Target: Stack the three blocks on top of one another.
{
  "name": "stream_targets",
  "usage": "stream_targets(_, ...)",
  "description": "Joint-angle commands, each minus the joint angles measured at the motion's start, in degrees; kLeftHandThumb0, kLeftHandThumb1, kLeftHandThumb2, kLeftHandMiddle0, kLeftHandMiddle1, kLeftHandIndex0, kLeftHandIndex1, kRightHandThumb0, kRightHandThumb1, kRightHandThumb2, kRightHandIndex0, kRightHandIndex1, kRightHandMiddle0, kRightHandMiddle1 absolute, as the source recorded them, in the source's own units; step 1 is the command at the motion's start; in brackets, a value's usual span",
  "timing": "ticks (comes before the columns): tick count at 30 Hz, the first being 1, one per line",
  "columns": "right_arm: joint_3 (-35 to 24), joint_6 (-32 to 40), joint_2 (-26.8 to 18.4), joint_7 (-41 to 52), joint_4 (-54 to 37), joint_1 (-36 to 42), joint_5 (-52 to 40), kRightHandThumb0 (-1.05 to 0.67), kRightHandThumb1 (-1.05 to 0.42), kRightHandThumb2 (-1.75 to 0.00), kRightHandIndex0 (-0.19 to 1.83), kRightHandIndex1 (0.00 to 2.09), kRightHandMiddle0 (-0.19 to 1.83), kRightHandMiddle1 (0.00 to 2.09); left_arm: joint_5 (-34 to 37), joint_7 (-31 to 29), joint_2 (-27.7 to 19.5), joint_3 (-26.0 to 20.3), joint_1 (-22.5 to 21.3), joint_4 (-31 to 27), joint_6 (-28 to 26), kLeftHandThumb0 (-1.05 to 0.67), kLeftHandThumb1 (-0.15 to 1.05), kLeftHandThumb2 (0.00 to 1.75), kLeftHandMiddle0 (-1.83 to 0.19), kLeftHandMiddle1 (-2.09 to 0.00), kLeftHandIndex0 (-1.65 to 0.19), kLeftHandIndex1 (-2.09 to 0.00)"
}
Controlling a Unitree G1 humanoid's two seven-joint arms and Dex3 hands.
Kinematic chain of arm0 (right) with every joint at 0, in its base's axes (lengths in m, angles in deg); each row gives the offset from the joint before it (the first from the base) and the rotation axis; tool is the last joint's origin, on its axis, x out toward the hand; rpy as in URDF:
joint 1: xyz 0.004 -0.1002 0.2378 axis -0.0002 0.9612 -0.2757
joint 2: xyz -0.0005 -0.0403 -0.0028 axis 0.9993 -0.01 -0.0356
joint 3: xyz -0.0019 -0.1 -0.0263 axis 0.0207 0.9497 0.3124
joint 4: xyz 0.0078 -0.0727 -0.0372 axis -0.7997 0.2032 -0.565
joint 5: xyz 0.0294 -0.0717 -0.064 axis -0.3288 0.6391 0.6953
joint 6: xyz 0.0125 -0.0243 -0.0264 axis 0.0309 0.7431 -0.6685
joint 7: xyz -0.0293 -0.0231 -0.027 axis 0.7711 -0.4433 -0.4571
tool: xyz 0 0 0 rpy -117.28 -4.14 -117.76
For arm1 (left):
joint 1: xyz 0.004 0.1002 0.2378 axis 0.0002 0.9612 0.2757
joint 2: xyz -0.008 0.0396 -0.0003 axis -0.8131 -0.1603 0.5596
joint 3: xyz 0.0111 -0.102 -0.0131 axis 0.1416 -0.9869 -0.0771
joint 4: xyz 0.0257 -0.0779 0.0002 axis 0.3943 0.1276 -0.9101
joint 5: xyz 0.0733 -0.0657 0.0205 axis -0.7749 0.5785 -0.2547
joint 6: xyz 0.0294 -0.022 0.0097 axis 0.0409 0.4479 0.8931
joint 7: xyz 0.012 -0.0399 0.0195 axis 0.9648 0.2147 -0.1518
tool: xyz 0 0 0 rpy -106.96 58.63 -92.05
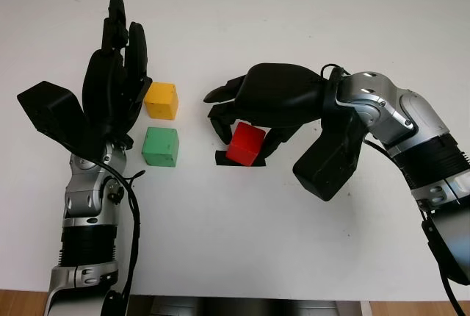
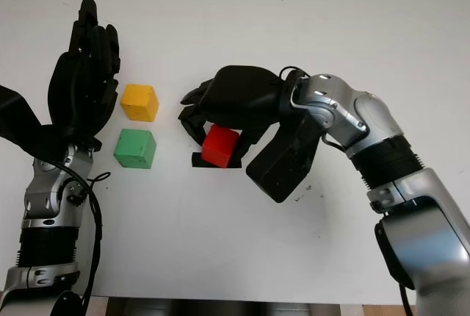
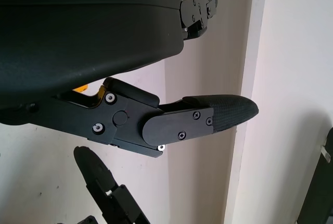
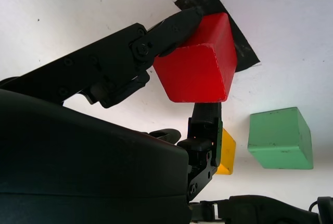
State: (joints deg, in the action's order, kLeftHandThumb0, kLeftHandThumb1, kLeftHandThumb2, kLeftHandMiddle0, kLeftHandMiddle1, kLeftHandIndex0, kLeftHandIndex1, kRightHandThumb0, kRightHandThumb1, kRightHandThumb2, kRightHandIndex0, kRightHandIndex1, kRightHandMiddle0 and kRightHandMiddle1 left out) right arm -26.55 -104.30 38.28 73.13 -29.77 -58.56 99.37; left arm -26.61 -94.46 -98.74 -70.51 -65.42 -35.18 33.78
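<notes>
A matte white table [image 1: 242, 242] carries everything, its surface smooth with a few faint specks. Both arms are silver metal with ribbed black sleeves, ending in glossy black plastic hands.

The right hand [image 1: 253, 114] reaches in from the right side and arches over the middle of the table. Its fingers [image 4: 156, 39] are curled around the red block [image 1: 245, 144], pinching it on opposite faces; the wrist view shows one jointed finger pressed against an upper edge of the block and another against the face opposite. The block sits tilted in that grasp, one corner raised, directly above a small black patch of tape [image 4: 218, 21] stuck flat on the table.

The left hand [image 1: 117, 81] stands upright at the left side of the table, palm turned toward the centre, open and holding nothing. It is just beside the other two blocks without touching them.

The three blocks are solid cubes with softly rounded edges and a dull painted finish. The green block [image 1: 161, 146] lies flat on the table to the left of the red one, well apart from it, with slight scuffs on its faces. The yellow block [image 1: 161, 101] lies flat just beyond the green one, farther from the robot, with a narrow gap between them. None of the blocks sits on another.
</notes>
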Motion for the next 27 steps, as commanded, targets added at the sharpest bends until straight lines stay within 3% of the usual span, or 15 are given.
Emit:
stream_targets(1,0.46,-0.58,0.49,-0.44,0.13,-1.09,-0.01,-0.47,-0.92,-0.05,0.34,0.05,0.39,1.55,-0.28,-0.06,0.03,0.16,0.49,-0.43,0.40,-0.72,1.05,0.55,0.19,0.00,0.19,0.00)
stream_targets(24,1.58,-0.86,0.00,0.89,0.67,-0.09,-0.14,-0.51,-0.91,-0.05,0.35,0.06,0.46,1.50,-0.47,0.56,0.21,0.54,0.73,-1.01,-0.35,-0.72,1.05,0.54,0.19,0.00,0.19,0.00)
stream_targets(27,1.54,0.04,-0.34,2.59,-0.04,0.00,-0.61,-0.59,-0.93,-0.05,0.26,0.03,0.26,1.18,-0.32,0.45,0.25,0.45,0.55,-0.71,-0.07,-0.72,1.05,0.54,0.19,0.00,0.19,0.00)
